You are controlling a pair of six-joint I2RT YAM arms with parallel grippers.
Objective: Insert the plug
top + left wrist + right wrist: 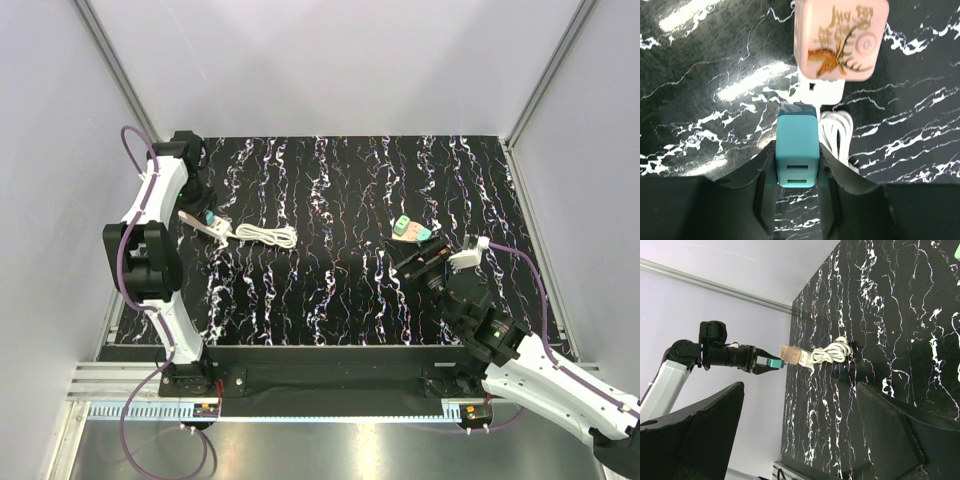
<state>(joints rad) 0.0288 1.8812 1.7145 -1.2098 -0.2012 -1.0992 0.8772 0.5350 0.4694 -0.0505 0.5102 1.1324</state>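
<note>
1. Your left gripper is clamped on the teal plug, one finger on each side, over at the far left of the table.
2. The plug's nose is held up near the pink socket block. The prongs are not in.
3. A white cable lies coiled just right of the plug.
4. Your right gripper hangs on the right side, jaws spread wide and holding nothing, with a small green and pink piece just beyond it.
</note>
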